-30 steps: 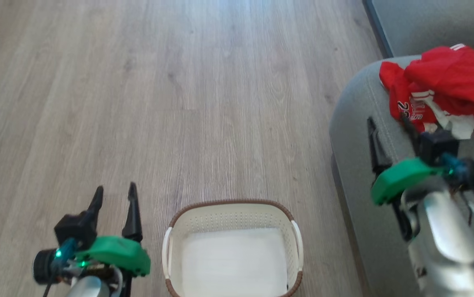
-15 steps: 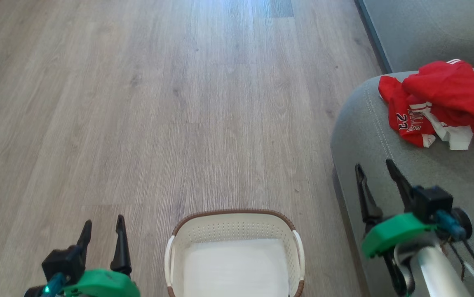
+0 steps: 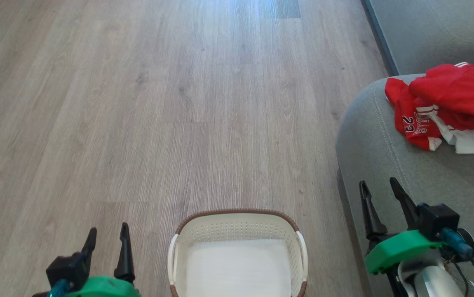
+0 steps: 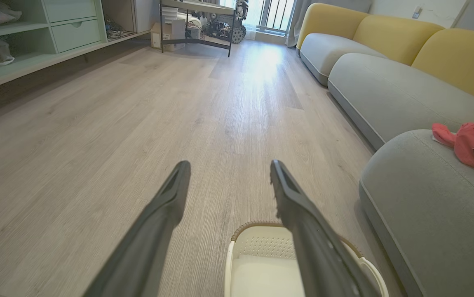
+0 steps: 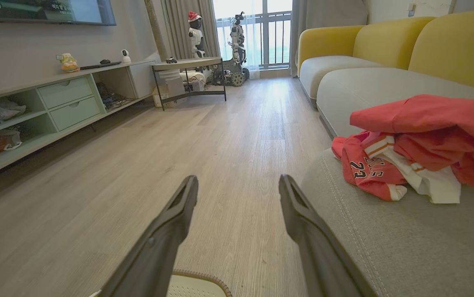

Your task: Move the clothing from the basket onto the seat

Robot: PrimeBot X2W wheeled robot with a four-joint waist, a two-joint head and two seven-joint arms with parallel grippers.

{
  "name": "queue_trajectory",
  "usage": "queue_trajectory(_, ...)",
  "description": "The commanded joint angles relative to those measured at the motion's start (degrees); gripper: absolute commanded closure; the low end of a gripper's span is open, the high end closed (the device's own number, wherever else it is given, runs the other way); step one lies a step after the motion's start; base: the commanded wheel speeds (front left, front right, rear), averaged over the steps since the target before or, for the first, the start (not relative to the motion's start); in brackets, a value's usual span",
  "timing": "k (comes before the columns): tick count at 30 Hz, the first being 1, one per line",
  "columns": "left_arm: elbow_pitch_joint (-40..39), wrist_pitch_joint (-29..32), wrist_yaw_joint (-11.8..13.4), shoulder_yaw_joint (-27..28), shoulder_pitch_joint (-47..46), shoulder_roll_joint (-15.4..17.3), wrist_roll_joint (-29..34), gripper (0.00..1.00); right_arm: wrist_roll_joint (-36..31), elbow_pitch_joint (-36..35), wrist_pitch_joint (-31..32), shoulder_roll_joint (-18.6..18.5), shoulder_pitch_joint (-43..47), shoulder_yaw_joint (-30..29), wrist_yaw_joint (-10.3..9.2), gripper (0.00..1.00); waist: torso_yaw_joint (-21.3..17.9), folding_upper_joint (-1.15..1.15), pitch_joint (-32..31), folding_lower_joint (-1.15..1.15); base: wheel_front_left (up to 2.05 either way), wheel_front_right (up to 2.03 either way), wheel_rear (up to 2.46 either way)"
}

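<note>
Right end effector [image 3: 377,182] back from clothing [image 3: 447,99]

Red mesh clothing [image 3: 447,103] lies far right on the large grey-green fabric seat [image 3: 385,156]; the small oval cream plastic basket [image 3: 237,225] stands near, on the wood-plank floor [image 3: 158,103], left of the seat.

Left arm [image 3: 97,288] and right arm [image 3: 428,284] sit low, both jaws spread wide and empty.
</note>
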Motion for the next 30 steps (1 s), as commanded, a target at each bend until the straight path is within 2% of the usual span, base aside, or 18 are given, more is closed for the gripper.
queue_trajectory(1,-1.47,-0.73,-0.17,3.03,-1.92,0.31,0.61,0.0,0.36,-2.06,-0.06,0.31,-1.32,1.17,-0.02,0.0,0.04,0.0,-0.03,0.01,0.0,0.0,0.0)
queue_trajectory(26,-0.24,-0.73,-1.92,5.38,-1.72,-1.79,3.49,0.0,0.47,-1.03,0.67,0.31,-0.87,1.47,-0.02,0.0,-0.08,0.0,-0.56,0.01,0.0,0.0,0.0)
queue_trajectory(27,1.42,0.01,-1.76,3.14,0.0,-1.96,3.01,1.0,0.01,0.48,0.57,0.12,0.06,0.25,0.0,1.0,-0.08,0.0,-0.56,0.01,0.0,0.0,0.0)
queue_trajectory(30,3.58,0.17,-1.79,2.83,0.34,-2.42,2.85,1.0,0.11,2.8,0.61,0.12,0.83,0.45,0.0,1.0,-0.09,0.0,-0.57,0.01,0.0,0.0,0.0)
